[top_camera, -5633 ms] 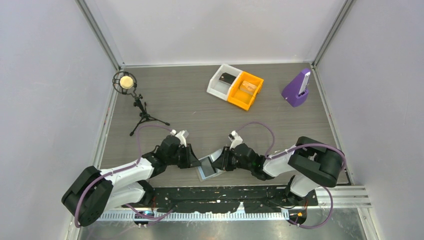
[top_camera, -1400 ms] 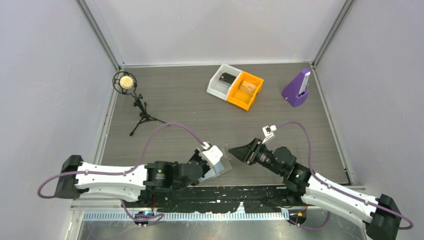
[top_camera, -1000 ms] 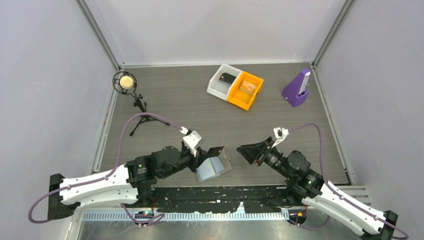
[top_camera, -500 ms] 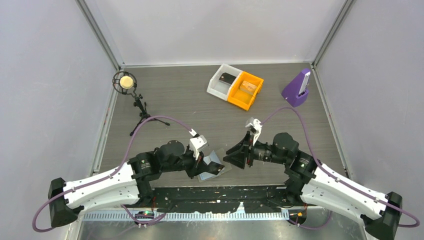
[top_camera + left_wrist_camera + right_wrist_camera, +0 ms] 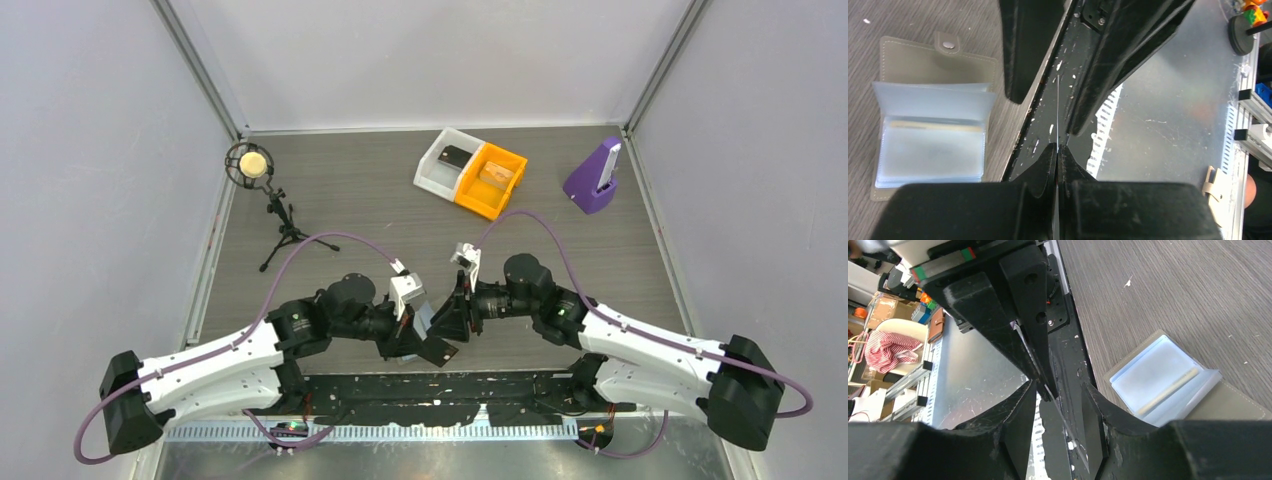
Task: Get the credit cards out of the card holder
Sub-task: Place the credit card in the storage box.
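Left gripper [image 5: 1057,148] is closed on a thin black card [image 5: 1057,107], seen edge-on, pinched at one edge and held up off the table [image 5: 908,15]. Right gripper [image 5: 1058,390] faces it head-on. Its jaws are apart, one finger on each side of the card, with a gap visible on both sides, so it has no grip. In the top view both grippers meet low at the near edge of the table, between the two arm bases.

Card holder [image 5: 928,130] lies open and flat on the table just beside the grippers, close to the black base plate [image 5: 1035,145]. Its light blue sleeves face up, the grey-brown cover shows around them, and the snap tab [image 5: 949,44] sticks out from one edge. A thin tan strip [image 5: 935,126] shows inside one sleeve. From the top view the holder is mostly hidden under the grippers.

The far side has a white bin [image 5: 440,160] touching an orange bin [image 5: 492,180], with a purple stand [image 5: 593,178] to the right. A microphone on a tripod [image 5: 250,163] stands far left.
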Motion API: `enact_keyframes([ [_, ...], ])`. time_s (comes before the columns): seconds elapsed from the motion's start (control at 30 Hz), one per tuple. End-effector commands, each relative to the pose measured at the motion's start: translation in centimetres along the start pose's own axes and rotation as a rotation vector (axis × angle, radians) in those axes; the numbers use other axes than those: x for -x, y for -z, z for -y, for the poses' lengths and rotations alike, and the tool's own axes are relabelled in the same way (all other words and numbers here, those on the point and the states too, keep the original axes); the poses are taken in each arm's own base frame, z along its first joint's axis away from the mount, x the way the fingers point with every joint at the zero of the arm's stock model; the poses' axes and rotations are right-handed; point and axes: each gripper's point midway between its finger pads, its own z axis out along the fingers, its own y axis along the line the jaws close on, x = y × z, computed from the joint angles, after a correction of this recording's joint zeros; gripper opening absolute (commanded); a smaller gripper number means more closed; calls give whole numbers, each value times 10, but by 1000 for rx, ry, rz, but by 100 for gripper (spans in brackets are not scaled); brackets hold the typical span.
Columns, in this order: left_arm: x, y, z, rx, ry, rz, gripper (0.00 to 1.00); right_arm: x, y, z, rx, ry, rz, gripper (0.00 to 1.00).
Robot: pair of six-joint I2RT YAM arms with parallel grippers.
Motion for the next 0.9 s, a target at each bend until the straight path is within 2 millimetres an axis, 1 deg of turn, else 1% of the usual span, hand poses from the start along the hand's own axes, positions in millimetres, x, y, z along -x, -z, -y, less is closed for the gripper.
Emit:
enact_keyframes([
  [0.0, 24, 1, 19, -94, -13, 72, 0, 9, -8, -9, 72, 38, 18, 45],
  [0.03, 24, 1, 19, -95, -8, 70, 0, 2, -10, -8, 85, 24, -5, 45],
  [0.07, 23, 1, 18, -98, -3, 65, 0, 2, -10, -12, 112, 25, -8, 45],
  [0.1, 23, 1, 18, -101, 0, 62, 0, -5, -11, -10, 117, 3, -18, 44],
  [0.17, 22, 1, 18, -105, 7, 58, 0, -5, -12, -12, 136, 3, -6, 39],
  [0.2, 22, 1, 17, -106, 11, 57, 0, -6, -11, -12, 135, 0, -5, 31],
  [0.23, 21, 0, 16, -106, 15, 56, 0, -7, -11, -12, 135, -4, -3, 27],
  [0.27, 22, 0, 16, -107, 17, 58, 0, -7, -11, -12, 133, -5, 0, 18],
  [0.3, 22, 1, 16, -108, 19, 58, 0, -7, -10, -13, 138, -8, 7, 15],
  [0.33, 23, 1, 16, -112, 21, 58, 0, -7, -9, -15, 148, -9, 10, 9],
  [0.4, 25, 2, 14, -106, 27, 61, 0, -3, -7, -19, 159, -26, 28, 6],
  [0.43, 25, 2, 11, -90, 36, 60, 3, -2, -7, -19, 154, -33, 34, 5],
  [0.5, 28, 4, 4, -60, 57, 72, 22, 5, -6, -16, 117, -63, 64, 5],
  [0.57, 32, 7, -1, -40, 69, 109, 44, 19, -5, -13, 76, -96, 132, 5],
  [0.6, 35, 10, -3, -35, 72, 134, 50, 27, -2, -15, 70, -130, 166, 5],
  [0.63, 37, 12, -6, -20, 77, 159, 54, 37, 0, -11, 36, -134, 221, 5],
  [0.67, 39, 15, -9, -8, 81, 185, 56, 43, 4, -12, 28, -160, 260, 5],
  [0.7, 41, 17, -12, 4, 84, 209, 59, 55, 7, -8, -3, -168, 325, 5],
  [0.73, 43, 19, -14, 16, 92, 229, 62, 60, 11, -8, -10, -206, 361, 5],
  [0.77, 46, 21, -15, 18, 96, 250, 63, 72, 14, -4, -31, -220, 428, 5],
  [0.8, 49, 22, -15, 14, 103, 267, 64, 77, 18, -6, -21, -254, 471, 5],
  [0.83, 51, 23, -14, 8, 112, 281, 65, 84, 20, 1, -48, -281, 519, 5],
  [0.87, 56, 24, -13, 1, 117, 301, 65, 87, 22, 1, -42, -320, 552, 5],
])
